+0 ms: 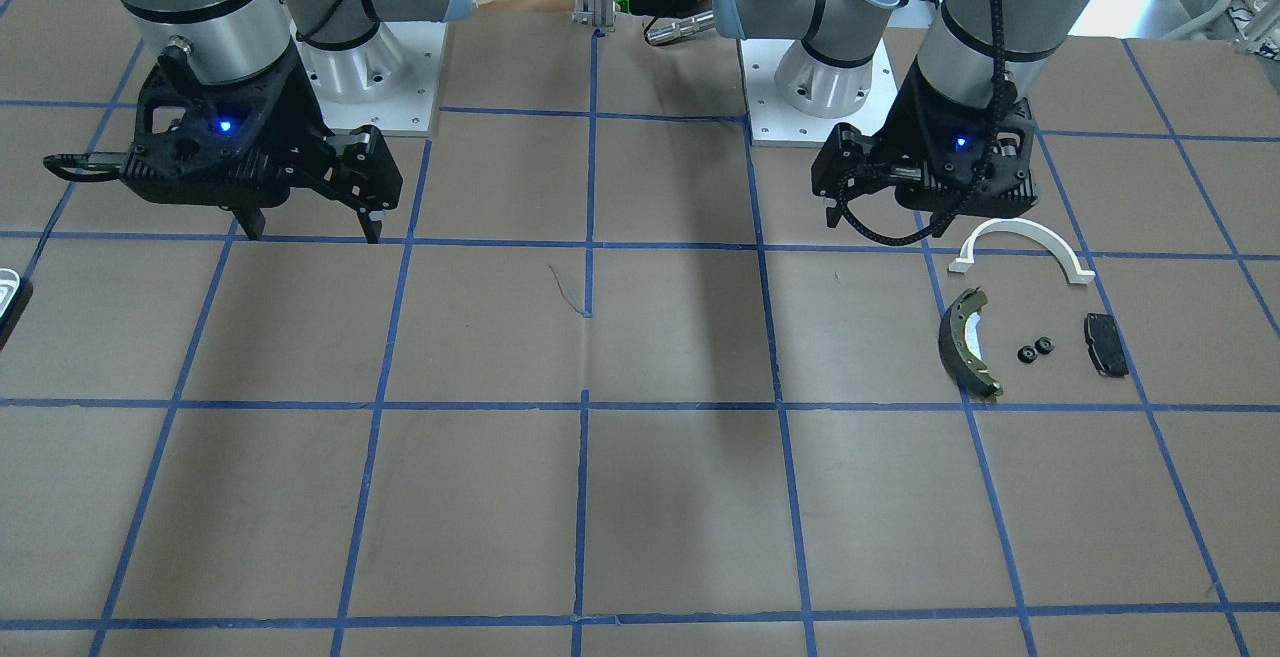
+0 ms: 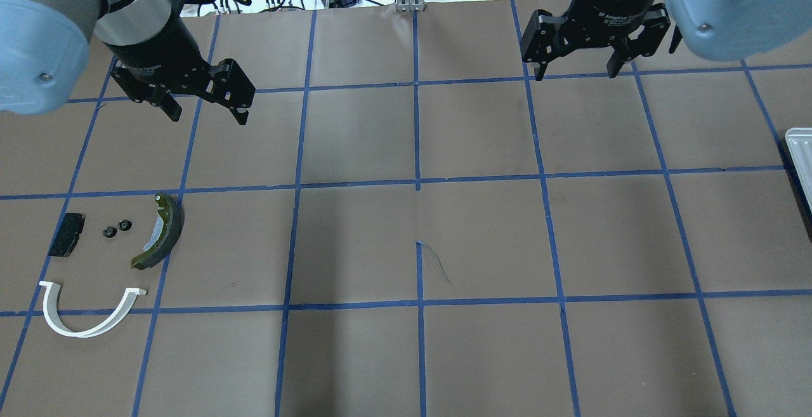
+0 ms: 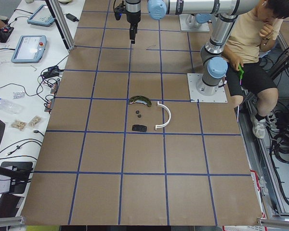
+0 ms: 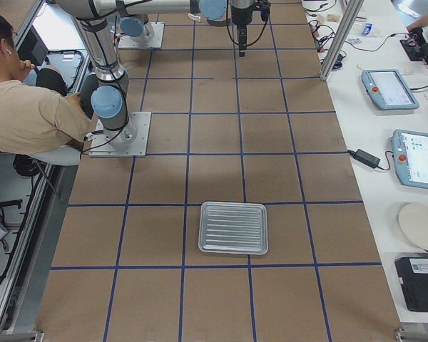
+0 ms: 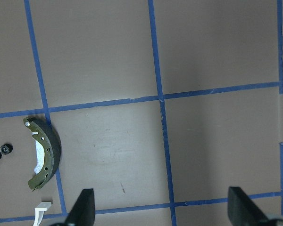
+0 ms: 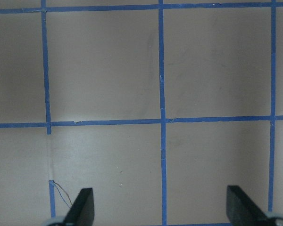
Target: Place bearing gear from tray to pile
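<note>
Two small black bearing gears (image 2: 109,231) (image 2: 125,225) lie side by side on the table in the pile, between the black pad (image 2: 66,234) and the olive-rimmed brake shoe (image 2: 162,233). The white half-ring bracket (image 2: 89,312) lies nearer the robot. The gears also show in the front view (image 1: 1035,349) and at the left wrist view's edge (image 5: 0,153). The ribbed metal tray (image 4: 233,228) holds nothing. My left gripper (image 2: 196,96) is open and empty, above the table beyond the pile. My right gripper (image 2: 574,68) is open and empty, far from the tray.
The tray's edge shows at the overhead view's right border (image 2: 800,157). A person (image 3: 250,43) sits behind the robot bases. Tablets and cables lie on side benches off the table. Blue tape lines grid the brown table.
</note>
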Robot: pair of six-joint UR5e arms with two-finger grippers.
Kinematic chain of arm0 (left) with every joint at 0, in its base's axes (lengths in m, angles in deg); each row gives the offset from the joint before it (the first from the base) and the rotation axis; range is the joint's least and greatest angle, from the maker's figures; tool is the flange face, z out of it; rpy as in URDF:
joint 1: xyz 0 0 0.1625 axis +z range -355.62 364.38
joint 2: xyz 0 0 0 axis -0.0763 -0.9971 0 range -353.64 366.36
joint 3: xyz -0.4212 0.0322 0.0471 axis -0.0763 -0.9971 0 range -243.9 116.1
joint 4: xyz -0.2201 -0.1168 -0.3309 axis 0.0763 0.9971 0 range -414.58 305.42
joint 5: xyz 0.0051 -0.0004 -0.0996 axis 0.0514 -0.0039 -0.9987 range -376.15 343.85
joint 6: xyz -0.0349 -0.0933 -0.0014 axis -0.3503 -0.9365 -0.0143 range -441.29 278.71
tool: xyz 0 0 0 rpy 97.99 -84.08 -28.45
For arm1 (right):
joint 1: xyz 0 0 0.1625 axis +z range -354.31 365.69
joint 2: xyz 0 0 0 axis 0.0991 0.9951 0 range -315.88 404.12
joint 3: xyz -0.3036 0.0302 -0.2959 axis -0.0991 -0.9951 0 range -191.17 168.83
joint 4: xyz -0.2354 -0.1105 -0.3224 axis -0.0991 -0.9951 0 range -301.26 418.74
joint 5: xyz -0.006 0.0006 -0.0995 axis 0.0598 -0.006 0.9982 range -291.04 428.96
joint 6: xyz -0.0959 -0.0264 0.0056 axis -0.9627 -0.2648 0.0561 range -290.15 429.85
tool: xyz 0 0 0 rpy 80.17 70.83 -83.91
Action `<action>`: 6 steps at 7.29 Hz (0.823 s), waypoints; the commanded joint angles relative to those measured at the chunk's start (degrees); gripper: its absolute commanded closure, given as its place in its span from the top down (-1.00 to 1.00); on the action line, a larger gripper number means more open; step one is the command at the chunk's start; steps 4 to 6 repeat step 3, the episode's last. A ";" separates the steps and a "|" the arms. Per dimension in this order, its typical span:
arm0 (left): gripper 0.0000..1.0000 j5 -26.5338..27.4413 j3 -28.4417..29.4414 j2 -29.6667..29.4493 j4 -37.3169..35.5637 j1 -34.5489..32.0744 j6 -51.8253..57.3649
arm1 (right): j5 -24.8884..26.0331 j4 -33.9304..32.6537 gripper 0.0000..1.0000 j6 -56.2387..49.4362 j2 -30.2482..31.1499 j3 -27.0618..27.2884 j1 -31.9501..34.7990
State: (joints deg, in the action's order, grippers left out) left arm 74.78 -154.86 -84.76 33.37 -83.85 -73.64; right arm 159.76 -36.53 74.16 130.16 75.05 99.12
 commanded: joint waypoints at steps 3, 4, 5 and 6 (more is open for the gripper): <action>1.00 0.39 -0.35 0.06 0.47 0.77 0.52 | 0.00 0.00 1.00 0.00 0.00 0.00 0.00; 1.00 0.39 -0.35 0.06 0.47 0.77 0.52 | 0.00 0.00 1.00 0.00 0.00 0.00 0.00; 1.00 0.39 -0.35 0.06 0.47 0.77 0.52 | 0.00 0.00 1.00 0.00 0.00 0.00 0.00; 1.00 0.39 -0.35 0.06 0.47 0.77 0.52 | 0.00 0.00 1.00 0.00 0.00 0.00 0.00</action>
